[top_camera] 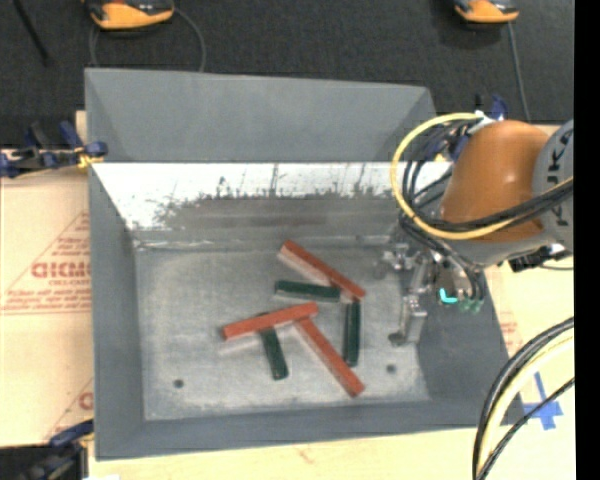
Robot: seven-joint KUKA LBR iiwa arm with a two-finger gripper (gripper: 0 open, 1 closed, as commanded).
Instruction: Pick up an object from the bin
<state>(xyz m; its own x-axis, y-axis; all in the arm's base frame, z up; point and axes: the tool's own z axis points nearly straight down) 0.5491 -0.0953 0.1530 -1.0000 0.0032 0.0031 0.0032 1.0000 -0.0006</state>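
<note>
The gripper (pixel 403 334) hangs low in the right part of the bin (pixel 115 318), its metal tip over bare grey floor close to the right wall and about midway between the back and front walls. From this angle I cannot tell whether it is spread or pressed together. Nearest to it, just to its left and apart from it, lies a dark green stick (pixel 352 330), running roughly parallel to the right wall. The lower end of that stick comes close to a red stick (pixel 330 356) that slants from the middle of the floor down toward the front right corner. Further left, a long red stick (pixel 270 321) lies nearly level across the centre, with a pale underside showing along its edge, and a short dark green stick (pixel 274 354) points from under it toward the front wall. Behind these, toward the back wall, another red stick (pixel 320 268) slants across the floor, and a second level dark green stick (pixel 307 290) lies just below it. Above the gripper, the wrist carries an orange cover (pixel 490 183) ringed by yellow and black cables (pixel 412 168), over the bin's right rim.
</note>
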